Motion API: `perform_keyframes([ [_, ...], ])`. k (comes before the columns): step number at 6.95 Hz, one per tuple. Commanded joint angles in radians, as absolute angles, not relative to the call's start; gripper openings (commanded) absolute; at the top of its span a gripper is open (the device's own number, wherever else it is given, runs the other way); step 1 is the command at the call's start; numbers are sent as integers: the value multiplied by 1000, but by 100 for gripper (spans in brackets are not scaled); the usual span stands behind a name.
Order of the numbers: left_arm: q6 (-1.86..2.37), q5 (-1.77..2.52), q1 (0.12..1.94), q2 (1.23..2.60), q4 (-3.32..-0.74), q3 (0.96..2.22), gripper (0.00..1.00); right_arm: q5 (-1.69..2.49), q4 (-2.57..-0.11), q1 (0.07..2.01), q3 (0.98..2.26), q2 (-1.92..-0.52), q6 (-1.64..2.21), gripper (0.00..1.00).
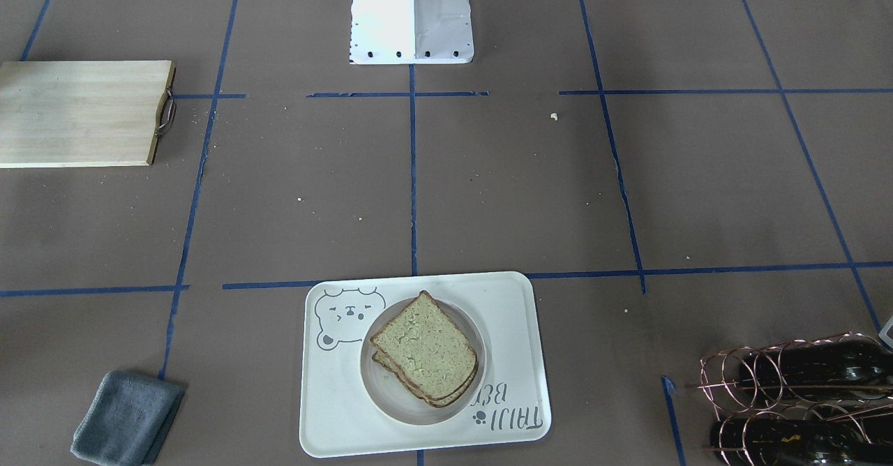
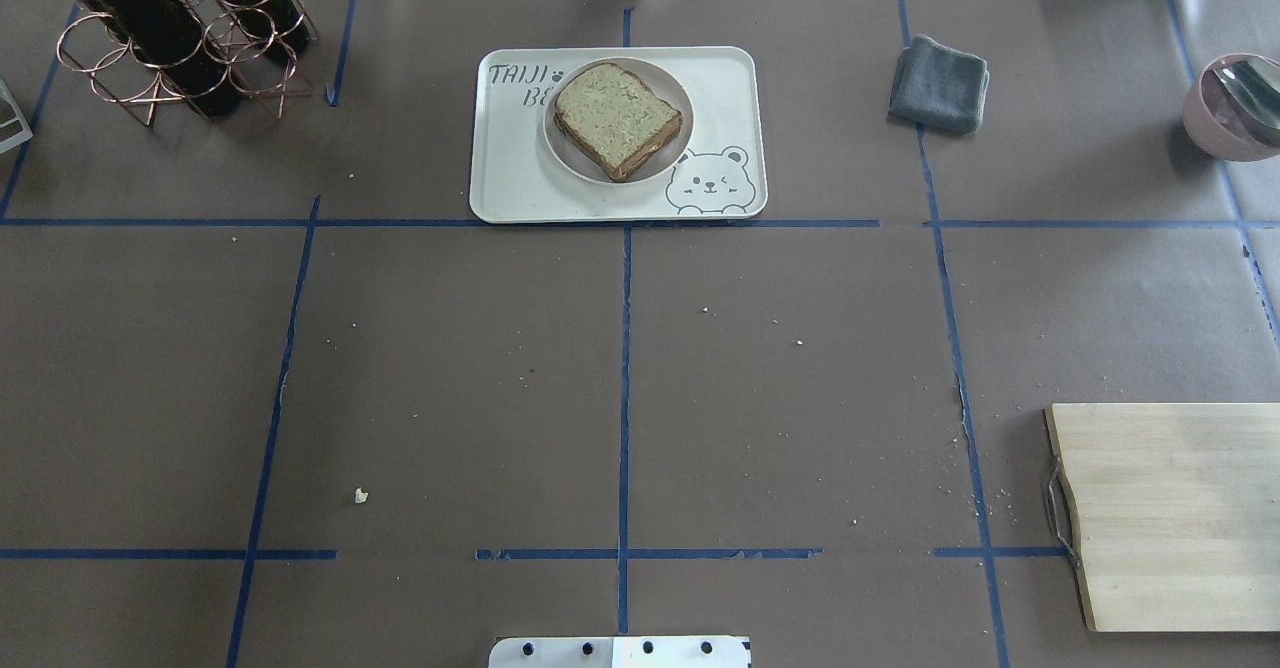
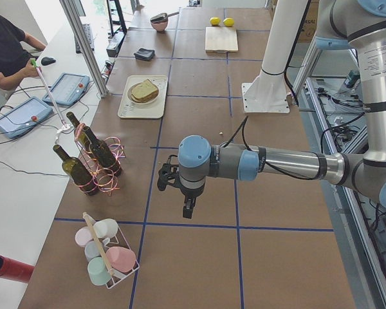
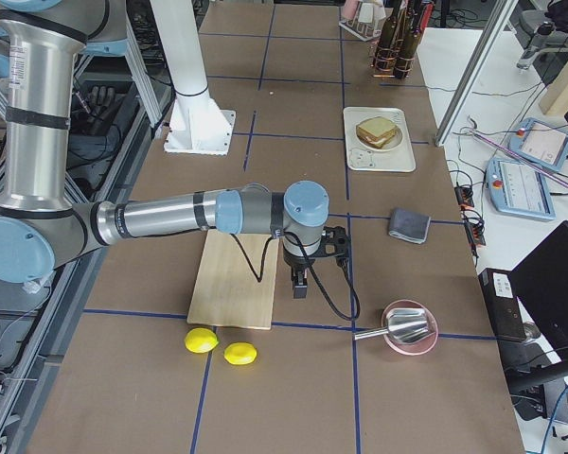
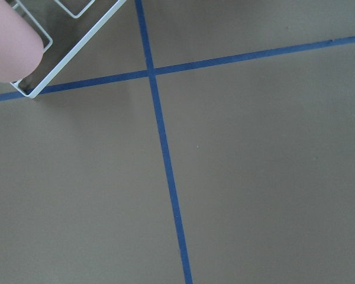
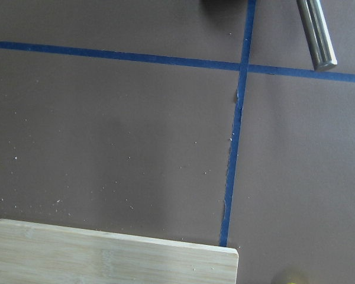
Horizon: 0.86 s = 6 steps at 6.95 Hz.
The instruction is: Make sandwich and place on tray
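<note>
The sandwich (image 1: pixel 425 351), two stacked slices of greenish-tan bread with dark crust, lies on a small round white plate (image 1: pixel 380 389) on the cream tray (image 1: pixel 516 312) with the bear drawing. It also shows in the overhead view (image 2: pixel 617 118), where the tray (image 2: pixel 520 183) sits at the far middle of the table. No egg shows. My left gripper (image 3: pixel 188 209) hangs over bare table near the bottle rack, far from the tray. My right gripper (image 4: pixel 301 284) hangs beside the cutting board. I cannot tell whether either is open or shut.
A wooden cutting board (image 2: pixel 1170 513) lies at the near right. A grey cloth (image 2: pixel 940 83) lies right of the tray. A copper rack with wine bottles (image 2: pixel 170 38) stands far left. A pink bowl (image 2: pixel 1235 108) sits far right. Two lemons (image 4: pixel 201 340) lie by the board.
</note>
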<state>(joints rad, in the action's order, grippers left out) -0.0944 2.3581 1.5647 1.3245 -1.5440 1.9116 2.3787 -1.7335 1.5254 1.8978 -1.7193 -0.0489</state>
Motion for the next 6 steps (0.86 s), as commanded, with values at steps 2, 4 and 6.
perform_keyframes([
  [2, -186, 2352, 1571, 1298, -1511, 1898, 100, 2390, -1732, 1523, 1899, -1720, -46, 100],
  [4, -184, 2353, 1571, 1304, -1513, 1891, 100, 2391, -1730, 1523, 1899, -1726, -48, 100],
  [6, -178, 2358, 1571, 1315, -1511, 1890, 100, 2369, -1733, 1503, 1899, -1730, -64, 100],
])
